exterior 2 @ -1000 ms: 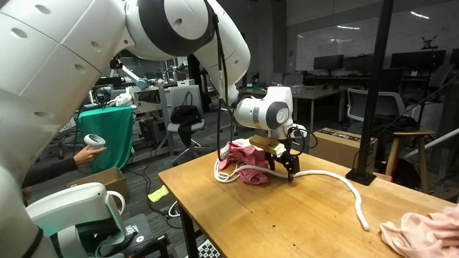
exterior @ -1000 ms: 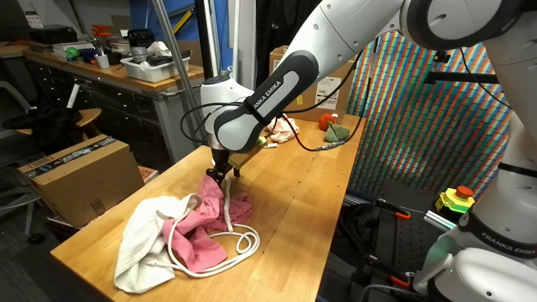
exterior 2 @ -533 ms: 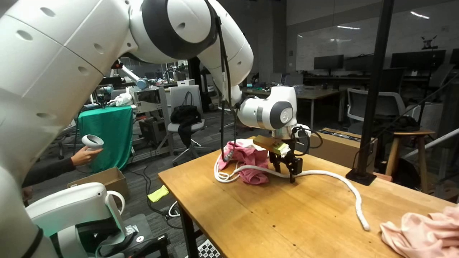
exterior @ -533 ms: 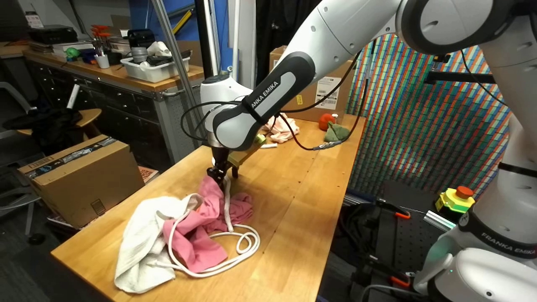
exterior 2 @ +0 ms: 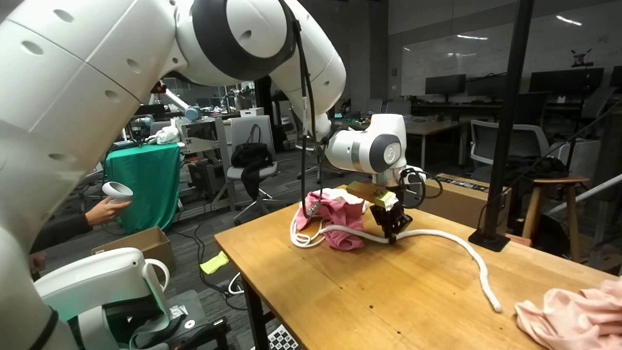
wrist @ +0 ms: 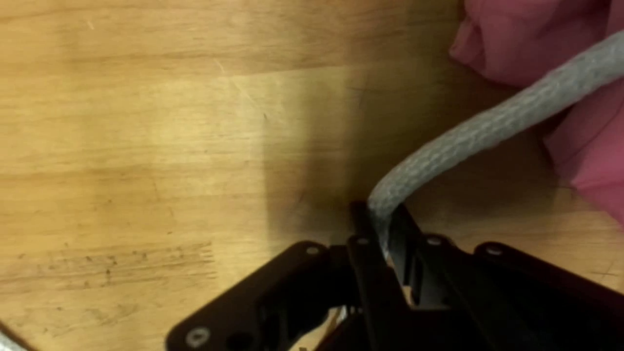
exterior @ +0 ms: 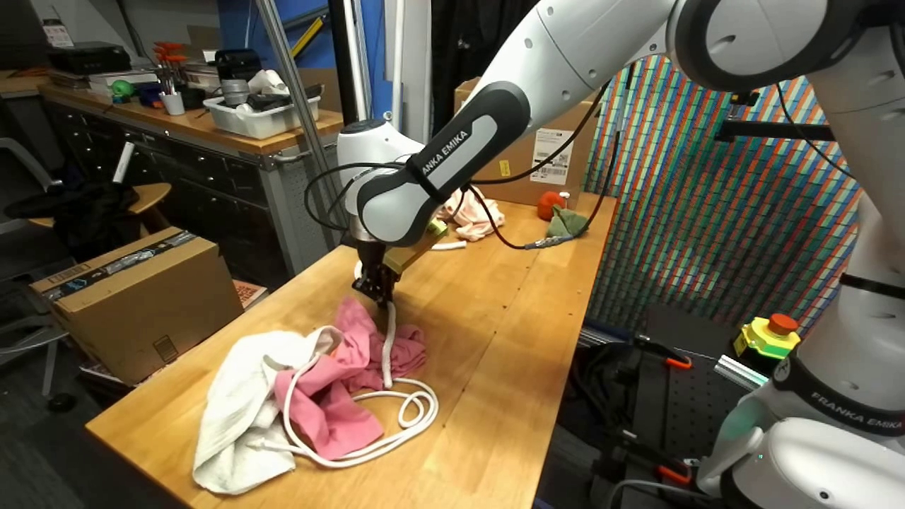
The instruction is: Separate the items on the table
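A white cloth point(exterior: 237, 413) and a pink-red cloth point(exterior: 343, 417) lie crumpled together at the near end of the wooden table point(exterior: 488, 396). The long white rope point(exterior: 388, 346) loops over and around both cloths. From there it runs past the bundle, and its far end point(exterior 2: 486, 279) trails across the tabletop. Just beside the cloths, low over the wood, my gripper point(wrist: 382, 217) is shut on the rope, which is pinched between its fingertips in the wrist view. Folds of the pink-red cloth point(wrist: 541, 39) show at the upper right there, apart from the jaws.
Farther along the table lie a pale pink cloth point(exterior 2: 578, 318), a red round thing point(exterior: 549, 205) and a green cloth point(exterior: 567, 223). A large cardboard box point(exterior: 520, 170) stands behind them. A dark pole point(exterior 2: 505, 121) rises from the table's edge near the arm.
The jaws have come together on the rope, having stood open around it before. My gripper has shifted slightly sideways, and the rope beside it has moved a little.
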### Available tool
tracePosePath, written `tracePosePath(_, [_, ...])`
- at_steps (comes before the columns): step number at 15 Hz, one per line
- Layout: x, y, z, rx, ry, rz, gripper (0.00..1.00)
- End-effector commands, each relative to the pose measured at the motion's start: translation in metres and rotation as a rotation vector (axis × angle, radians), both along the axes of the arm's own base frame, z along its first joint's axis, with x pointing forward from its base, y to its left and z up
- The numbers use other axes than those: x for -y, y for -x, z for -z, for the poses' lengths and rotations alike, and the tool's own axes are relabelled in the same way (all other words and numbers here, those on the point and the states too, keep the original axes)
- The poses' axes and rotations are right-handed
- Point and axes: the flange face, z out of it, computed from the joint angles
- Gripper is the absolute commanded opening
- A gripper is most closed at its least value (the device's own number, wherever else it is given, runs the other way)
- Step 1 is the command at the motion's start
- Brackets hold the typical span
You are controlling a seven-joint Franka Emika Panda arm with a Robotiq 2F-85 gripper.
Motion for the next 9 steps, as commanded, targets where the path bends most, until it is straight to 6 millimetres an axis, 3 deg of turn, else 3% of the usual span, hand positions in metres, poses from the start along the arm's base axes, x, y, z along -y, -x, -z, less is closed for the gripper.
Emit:
tracePosePath(1, [0.017, -0.003, -0.004, -0.011, 0.032, -0.01, 0.07])
tracePosePath(9, [0.069, 0.001, -0.003, -0.072, 0.222, -0.119, 0.09])
